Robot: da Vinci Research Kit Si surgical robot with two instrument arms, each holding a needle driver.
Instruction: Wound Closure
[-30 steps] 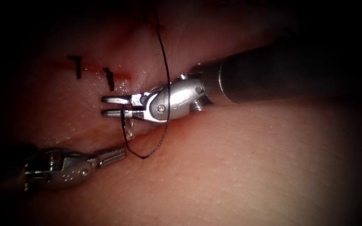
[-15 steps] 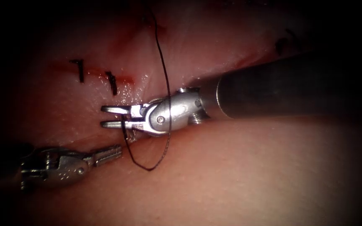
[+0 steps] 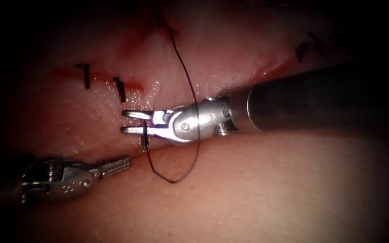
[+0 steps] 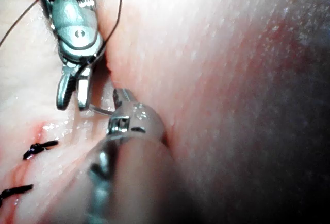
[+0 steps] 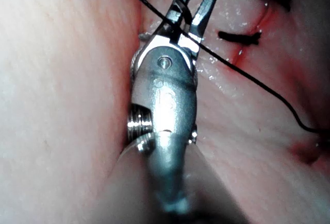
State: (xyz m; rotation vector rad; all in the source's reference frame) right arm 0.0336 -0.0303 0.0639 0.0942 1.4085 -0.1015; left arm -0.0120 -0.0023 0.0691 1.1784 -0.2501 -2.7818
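The right tool (image 3: 129,121) comes in from the right, low over the tissue (image 3: 257,193), with its jaws open. Dark thread (image 3: 190,85) drops from the top, crosses the tool's wrist, loops below it and rises between the jaws (image 5: 195,9). A short glinting piece of the needle (image 3: 141,143) shows at the tissue just under the lower jaw; its thin curve (image 4: 100,110) lies between the two tools, the rest hidden. The left tool (image 3: 119,164) lies lower left, jaws shut on nothing, its tip (image 4: 121,97) close to the needle.
Two dark stitches (image 3: 85,75) (image 3: 120,89) cross the cut upper left, with red fluid (image 3: 133,85) along it. Another dark stitch (image 3: 300,51) sits at the upper right. A fold of tissue rises beneath the right tool's shaft (image 3: 320,105).
The right tool has shifted to the right, jaws still open, and the thread loop has moved right with it. The left tool drew back slightly to the left, then stayed still.
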